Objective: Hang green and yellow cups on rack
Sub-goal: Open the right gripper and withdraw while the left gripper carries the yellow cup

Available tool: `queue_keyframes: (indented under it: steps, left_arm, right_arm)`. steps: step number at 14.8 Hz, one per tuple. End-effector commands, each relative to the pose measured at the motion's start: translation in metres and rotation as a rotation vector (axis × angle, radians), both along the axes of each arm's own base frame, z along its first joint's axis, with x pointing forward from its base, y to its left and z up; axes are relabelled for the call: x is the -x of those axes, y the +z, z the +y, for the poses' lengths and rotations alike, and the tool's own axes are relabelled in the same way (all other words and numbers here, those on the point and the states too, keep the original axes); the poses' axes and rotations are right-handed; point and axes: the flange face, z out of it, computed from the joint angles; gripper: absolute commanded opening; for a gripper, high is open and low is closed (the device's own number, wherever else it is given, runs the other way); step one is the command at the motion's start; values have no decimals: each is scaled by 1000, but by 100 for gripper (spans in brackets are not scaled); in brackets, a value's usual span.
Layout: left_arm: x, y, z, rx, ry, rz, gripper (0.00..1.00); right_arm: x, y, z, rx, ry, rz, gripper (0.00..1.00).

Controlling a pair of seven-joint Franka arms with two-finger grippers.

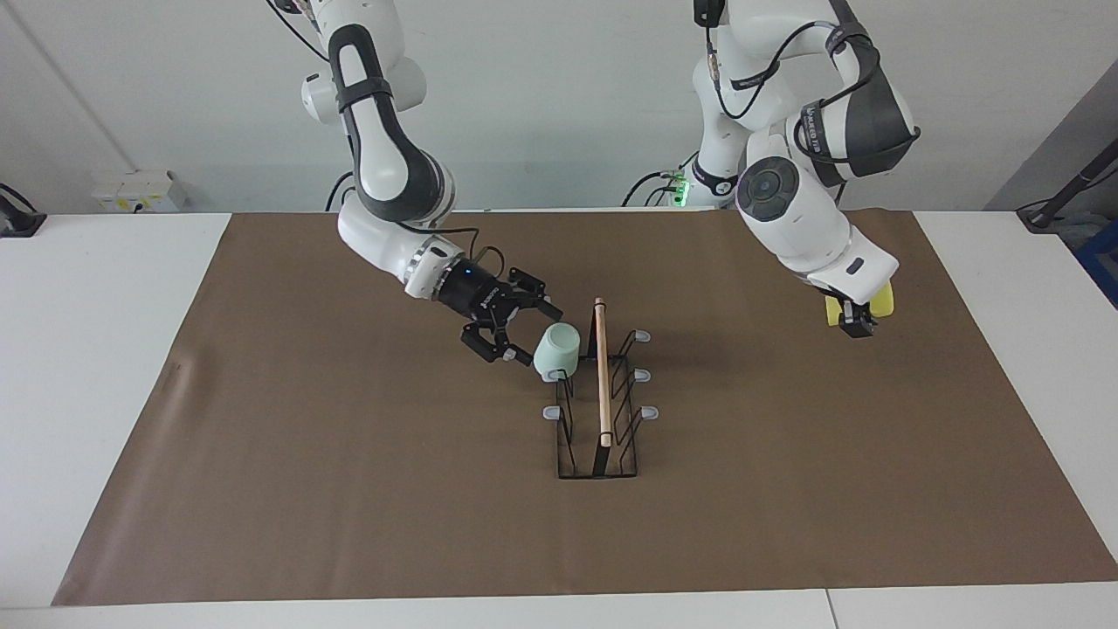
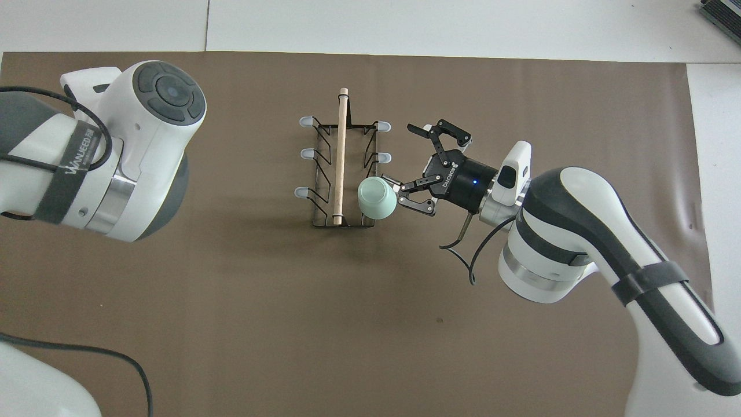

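One cup down: green cup (image 1: pixel 556 352) is seated mouth-down on a rack (image 1: pixel 599 411) prong at frame centre; right gripper (image 1: pixel 517 330) is spread beside it. Yellow cup (image 1: pixel 882 300), mid-right, is pinched by left gripper (image 1: pixel 854 326), with free prongs facing that arm.

Even, bright, diffuse light falls from above on the brown mat (image 1: pixel 349 454). Shadows are soft: a faint dark patch lies on the mat beside the rack (image 1: pixel 599 411) toward the left arm's end. Both views are sharp, with no glare; the white table (image 1: pixel 87 349) looks slightly washed out.
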Motion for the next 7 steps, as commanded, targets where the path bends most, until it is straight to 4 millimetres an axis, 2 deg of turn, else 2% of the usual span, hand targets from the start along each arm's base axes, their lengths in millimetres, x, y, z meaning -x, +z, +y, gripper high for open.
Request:
queue_keyframes:
  steps: [1, 7]
  left_arm:
    - [8, -5, -21, -65, 51, -38, 0]
    - [22, -11, -67, -114, 156, -158, 0]
  right_arm:
    - [-11, 3, -18, 71, 62, -32, 100]
    - [-34, 14, -80, 202, 219, -100, 100]
